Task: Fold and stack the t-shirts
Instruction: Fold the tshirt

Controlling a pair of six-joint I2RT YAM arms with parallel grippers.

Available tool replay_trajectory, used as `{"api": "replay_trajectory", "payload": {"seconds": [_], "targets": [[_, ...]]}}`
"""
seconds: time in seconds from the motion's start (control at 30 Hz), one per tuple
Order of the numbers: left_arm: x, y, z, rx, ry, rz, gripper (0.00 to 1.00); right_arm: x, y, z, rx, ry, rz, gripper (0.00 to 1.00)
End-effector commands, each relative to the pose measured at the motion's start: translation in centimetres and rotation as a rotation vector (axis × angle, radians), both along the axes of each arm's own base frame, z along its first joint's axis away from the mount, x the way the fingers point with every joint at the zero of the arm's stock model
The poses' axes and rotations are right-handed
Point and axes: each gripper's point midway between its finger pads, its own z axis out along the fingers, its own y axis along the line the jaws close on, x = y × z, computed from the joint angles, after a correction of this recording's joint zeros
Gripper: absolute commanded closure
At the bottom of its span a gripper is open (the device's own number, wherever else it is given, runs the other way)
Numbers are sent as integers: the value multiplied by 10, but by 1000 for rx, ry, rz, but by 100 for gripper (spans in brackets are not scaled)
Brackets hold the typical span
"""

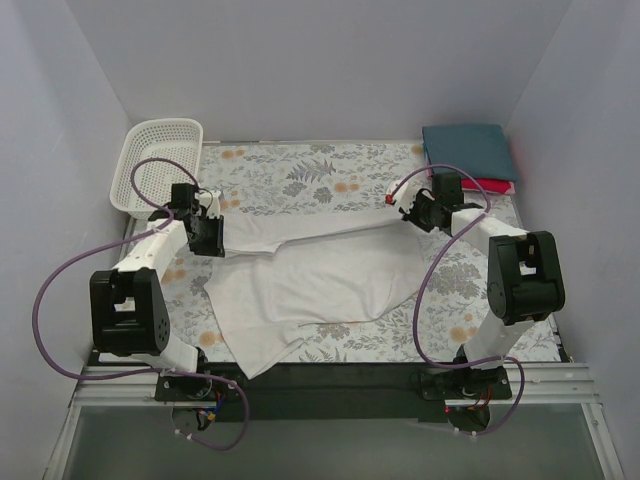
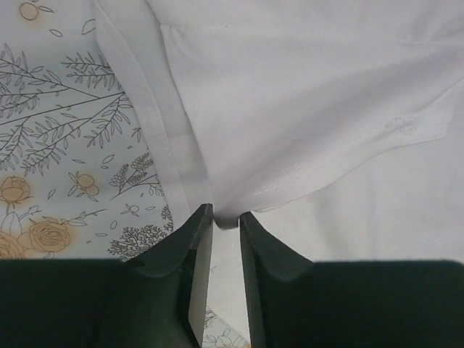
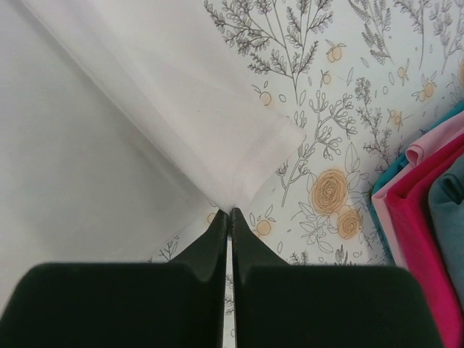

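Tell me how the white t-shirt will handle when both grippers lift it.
Probably floppy: the white t-shirt drapes and creases between the left gripper and right gripper. Likely light, since thin pinches at its edges hold it. It may drag on the tablecloth, as most lies flat.

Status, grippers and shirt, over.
Left gripper shut on white t-shirt; right gripper too. Shirt stretched between them, not yet folded. Folded stack far right, basket far left, both clear of it.

robot lab booth: plain white walls [image 1: 300, 60] around a floral-clothed table [image 1: 300, 165]
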Motion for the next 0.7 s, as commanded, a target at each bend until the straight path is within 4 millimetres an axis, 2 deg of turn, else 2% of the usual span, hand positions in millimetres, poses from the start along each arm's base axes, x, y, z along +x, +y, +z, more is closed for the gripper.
{"api": "replay_trajectory", "payload": {"seconds": [0.0,0.03,0.07,0.1,0.13,0.2,0.23,0.3,0.33,0.37,0.43,0.47,0.5,0.57,0.6,0.67], "targets": [[-9,-10,8,-37,18,-70,76,-6,2,5,-30,17,31,99],[-13,-11,12,-42,28,-80,70,-7,2,6,-36,29,30,85],[-11,-12,18,-43,8,-90,66,-5,-2,11,-37,33,12,79],[-6,-8,30,-41,-30,-93,57,-8,-3,15,-27,50,8,75],[5,-6,45,-43,-65,-96,54,1,-7,36,-1,23,-8,69],[21,0,62,-62,-95,-81,52,-2,-4,51,61,59,-17,56],[37,3,75,-67,-121,-79,51,8,-4,71,83,33,-26,49],[53,3,80,-74,-138,-80,51,8,3,76,128,73,-34,49],[65,4,74,-78,-134,-70,51,10,5,77,145,83,-42,48],[78,5,83,-76,-163,-65,51,19,7,88,163,69,-53,48],[96,6,83,-81,-171,-62,51,26,11,73,192,143,-95,55],[110,7,80,-80,-175,-54,51,39,12,85,206,124,-108,58],[118,9,77,-76,-178,-48,51,43,11,64,201,186,-130,59],[135,12,69,-66,-177,-37,50,62,12,66,206,181,-165,61],[140,13,66,-66,-173,-35,50,68,11,48,191,211,-185,62],[150,16,61,-55,-178,-29,49,76,11,39,194,229,-209,64]]}}
